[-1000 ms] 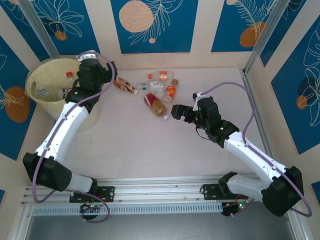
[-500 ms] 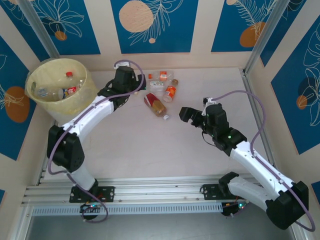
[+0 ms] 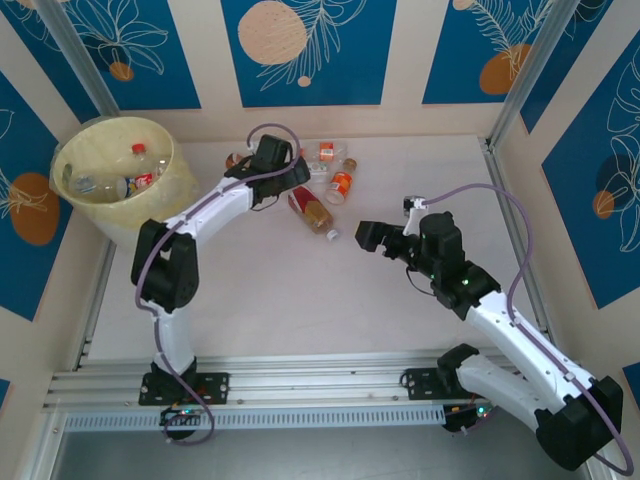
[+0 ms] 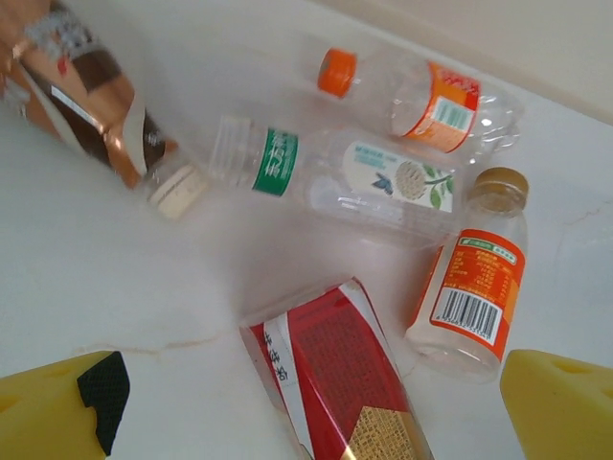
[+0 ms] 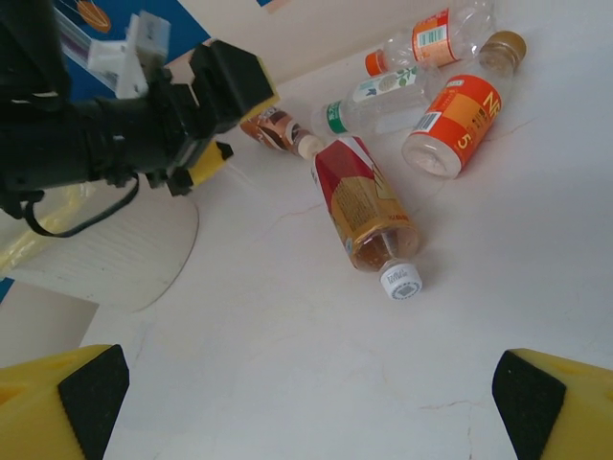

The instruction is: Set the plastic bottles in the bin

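With a few bottles [image 3: 128, 184] already in the bin [image 3: 112, 122], the left gripper [image 3: 285, 172] has swung over to the cluster [image 3: 340, 186] left on the far desk [image 3: 300, 290], jaws wide open and empty, ready for another pick, while the right gripper [image 3: 365, 236] waits nearby, also open.

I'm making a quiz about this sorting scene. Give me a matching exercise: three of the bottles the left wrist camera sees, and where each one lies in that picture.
Things:
1. clear plastic bottle with an orange cap
2. red-labelled plastic bottle
3. brown-labelled plastic bottle

Places in the left wrist view:
A. top left corner
B. bottom middle
C. top, right of centre

Pairs: 1-C, 2-B, 3-A
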`<state>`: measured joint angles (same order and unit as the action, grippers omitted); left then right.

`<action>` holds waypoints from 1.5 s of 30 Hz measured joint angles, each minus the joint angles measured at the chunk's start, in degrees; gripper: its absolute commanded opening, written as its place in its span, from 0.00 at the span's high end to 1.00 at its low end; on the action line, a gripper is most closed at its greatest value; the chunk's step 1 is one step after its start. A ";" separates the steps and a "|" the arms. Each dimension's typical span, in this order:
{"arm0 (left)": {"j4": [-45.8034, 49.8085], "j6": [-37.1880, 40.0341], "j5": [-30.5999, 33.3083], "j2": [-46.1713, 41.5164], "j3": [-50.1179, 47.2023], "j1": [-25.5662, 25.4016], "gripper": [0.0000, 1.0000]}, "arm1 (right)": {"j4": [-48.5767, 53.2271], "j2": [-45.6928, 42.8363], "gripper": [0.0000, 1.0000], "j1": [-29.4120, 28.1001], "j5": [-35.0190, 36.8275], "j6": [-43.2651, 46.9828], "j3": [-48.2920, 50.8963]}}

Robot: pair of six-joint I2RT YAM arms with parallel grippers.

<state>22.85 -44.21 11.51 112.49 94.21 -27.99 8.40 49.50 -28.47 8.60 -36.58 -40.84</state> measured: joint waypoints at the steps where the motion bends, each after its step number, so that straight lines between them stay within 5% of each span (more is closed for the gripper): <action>1: 0.44 -1.27 0.00 0.68 0.22 -0.09 0.00 | 0.02 -0.28 0.00 0.00 0.07 0.00 0.09; 20: 9.73 -12.07 -0.35 19.47 16.72 -2.14 0.03 | 1.90 -1.68 0.00 -0.02 0.61 -0.04 0.13; 45: 0.66 3.58 -3.63 18.71 10.29 -2.16 0.51 | 2.80 -3.58 0.00 -0.02 1.51 -0.04 0.48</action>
<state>23.51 -40.62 7.88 131.20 104.51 -30.15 11.20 45.91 -28.49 10.11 -36.62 -40.36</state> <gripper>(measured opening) 0.683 0.999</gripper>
